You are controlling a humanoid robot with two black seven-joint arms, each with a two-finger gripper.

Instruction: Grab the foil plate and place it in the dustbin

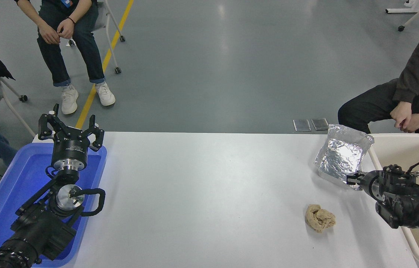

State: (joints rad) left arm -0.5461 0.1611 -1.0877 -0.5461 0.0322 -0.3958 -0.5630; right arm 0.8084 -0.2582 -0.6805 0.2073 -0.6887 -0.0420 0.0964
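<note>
The foil plate is crinkled shiny silver and stands tilted up on its edge at the table's right side, just left of the dustbin's rim. The dustbin is a large cream bin at the table's right edge. My right gripper comes in from the right across the bin and is shut on the foil plate's lower right edge. My left gripper is parked open and empty over the blue tray at the lower left.
A crumpled tan paper wad lies on the white table in front of the foil plate. A blue tray sits at the left edge. One person sits at the far left, another behind the bin.
</note>
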